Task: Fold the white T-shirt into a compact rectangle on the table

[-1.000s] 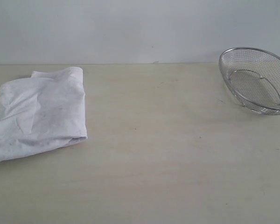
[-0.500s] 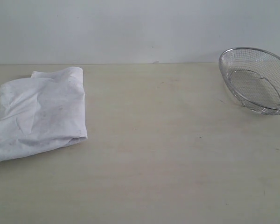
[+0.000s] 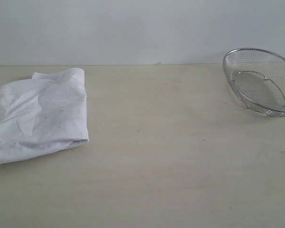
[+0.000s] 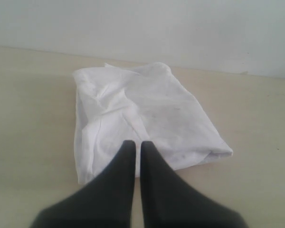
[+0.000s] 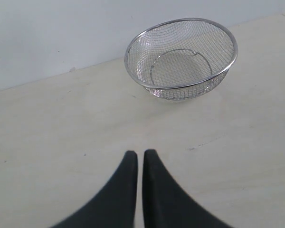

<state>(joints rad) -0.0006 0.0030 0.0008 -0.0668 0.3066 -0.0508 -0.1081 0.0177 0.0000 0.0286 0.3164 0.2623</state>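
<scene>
White T-shirt (image 3: 40,114) bundled on table (image 3: 171,156), one edge cropped, seemingly folded; left tool (image 4: 137,144), right tool (image 5: 140,153) pressed together.

The table (image 3: 171,156) is seen by the exterior camera from the front and slightly above, facing the pale wall (image 3: 133,28), from far enough that the white T-shirt (image 3: 40,118) is framed at the left edge and the wire-mesh basket (image 3: 261,80) at the right. The left wrist camera is set behind and above the left gripper (image 4: 133,145), aimed along it at the nearby shirt and the wall. The right wrist camera is set likewise behind the right gripper (image 5: 140,154), facing the basket. The shirt is shared by the exterior and left wrist views, the basket by the exterior and right wrist views.
</scene>
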